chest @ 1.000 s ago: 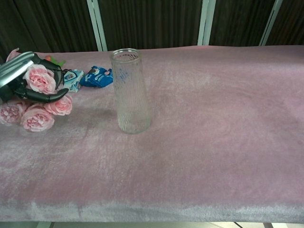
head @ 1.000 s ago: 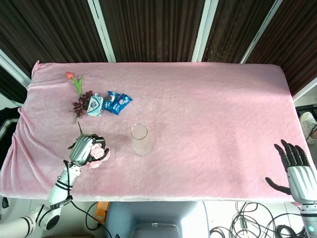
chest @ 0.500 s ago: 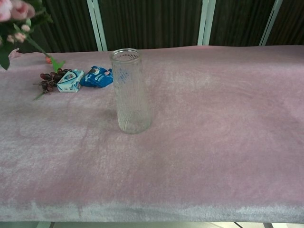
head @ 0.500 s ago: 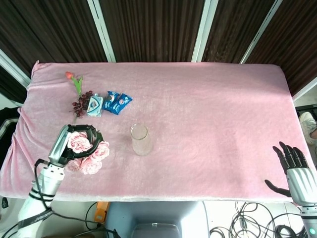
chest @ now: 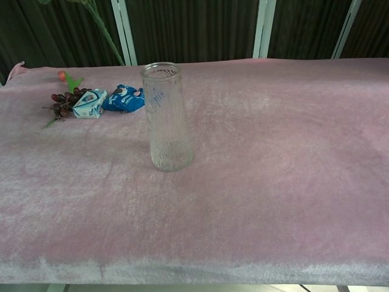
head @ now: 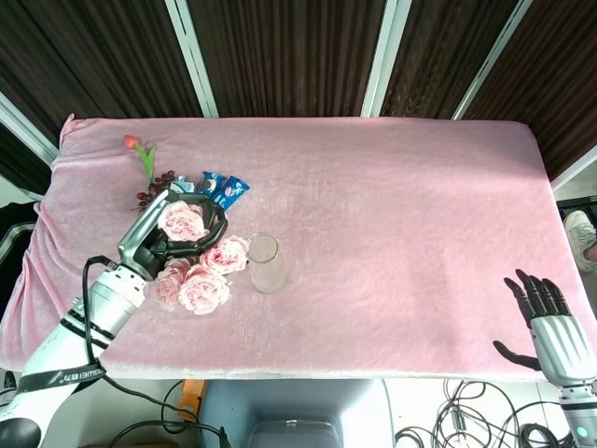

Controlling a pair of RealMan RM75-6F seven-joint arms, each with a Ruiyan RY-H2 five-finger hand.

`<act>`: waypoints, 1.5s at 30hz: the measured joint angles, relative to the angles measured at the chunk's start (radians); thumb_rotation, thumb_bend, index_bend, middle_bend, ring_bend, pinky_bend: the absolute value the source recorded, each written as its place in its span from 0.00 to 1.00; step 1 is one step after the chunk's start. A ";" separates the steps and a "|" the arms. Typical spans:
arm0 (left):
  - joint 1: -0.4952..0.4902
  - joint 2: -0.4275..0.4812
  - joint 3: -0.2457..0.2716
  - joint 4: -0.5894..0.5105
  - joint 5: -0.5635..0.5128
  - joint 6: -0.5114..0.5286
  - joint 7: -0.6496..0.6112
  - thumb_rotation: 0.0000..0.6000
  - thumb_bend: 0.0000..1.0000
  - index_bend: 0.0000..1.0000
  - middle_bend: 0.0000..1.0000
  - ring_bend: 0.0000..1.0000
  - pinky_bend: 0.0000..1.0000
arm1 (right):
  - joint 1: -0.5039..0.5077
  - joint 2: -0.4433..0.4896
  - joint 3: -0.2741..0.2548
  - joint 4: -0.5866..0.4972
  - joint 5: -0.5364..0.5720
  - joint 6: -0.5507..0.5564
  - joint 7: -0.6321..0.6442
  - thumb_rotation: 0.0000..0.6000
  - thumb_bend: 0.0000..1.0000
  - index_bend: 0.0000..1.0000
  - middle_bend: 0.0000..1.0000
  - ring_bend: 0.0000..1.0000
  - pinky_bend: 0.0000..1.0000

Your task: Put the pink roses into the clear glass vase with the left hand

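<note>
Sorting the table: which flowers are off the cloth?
The pink roses, held up by the left hand; the red tulip lies on the cloth.

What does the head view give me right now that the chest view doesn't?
Only the head view shows the left hand holding the pink roses just left of the vase, and the right hand open over the table's near right corner. Only the chest view shows the vase from the side, upright and empty, plus a thin green stem at its top edge. Both show the clear glass vase, the blue snack packets, the dark grapes and the pink tablecloth.
</note>
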 measured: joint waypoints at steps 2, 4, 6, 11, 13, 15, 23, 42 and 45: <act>-0.044 0.003 -0.009 0.000 -0.073 -0.005 0.006 1.00 0.42 0.79 0.77 0.65 0.78 | 0.004 0.002 -0.001 0.000 0.000 -0.006 0.002 1.00 0.29 0.00 0.00 0.00 0.00; -0.091 0.004 -0.016 0.000 -0.138 -0.006 0.015 1.00 0.42 0.79 0.77 0.65 0.78 | 0.005 0.002 -0.001 0.001 0.000 -0.006 0.004 1.00 0.29 0.00 0.00 0.00 0.00; -0.121 0.001 -0.021 0.000 -0.182 0.002 0.027 1.00 0.42 0.79 0.77 0.65 0.78 | 0.005 0.003 -0.001 0.000 0.001 -0.006 0.005 1.00 0.29 0.00 0.00 0.00 0.00; -0.192 -0.049 -0.018 0.022 -0.266 0.038 0.065 1.00 0.42 0.79 0.77 0.65 0.78 | 0.004 0.005 -0.004 -0.001 0.001 -0.007 0.006 1.00 0.29 0.00 0.00 0.00 0.00; -0.221 -0.081 -0.011 0.046 -0.294 0.046 0.088 1.00 0.42 0.79 0.77 0.65 0.78 | 0.003 0.006 -0.004 -0.001 0.000 -0.004 0.008 1.00 0.29 0.00 0.00 0.00 0.00; -0.243 -0.111 -0.002 0.074 -0.316 0.052 0.110 1.00 0.42 0.79 0.77 0.65 0.78 | 0.001 0.007 -0.005 0.000 -0.001 0.000 0.012 1.00 0.29 0.00 0.00 0.00 0.00; -0.261 -0.174 0.022 0.141 -0.349 0.024 0.150 1.00 0.42 0.79 0.77 0.65 0.79 | -0.007 0.016 -0.002 0.006 0.002 0.018 0.037 1.00 0.29 0.00 0.00 0.00 0.00; -0.264 -0.433 0.124 0.464 -0.271 -0.126 0.189 1.00 0.41 0.32 0.48 0.49 0.65 | -0.013 0.010 0.007 0.015 0.016 0.025 0.032 1.00 0.29 0.00 0.00 0.00 0.00; -0.263 -0.466 0.134 0.507 -0.260 -0.160 0.191 1.00 0.40 0.19 0.39 0.39 0.59 | -0.014 0.010 0.010 0.015 0.022 0.025 0.031 1.00 0.29 0.00 0.00 0.00 0.00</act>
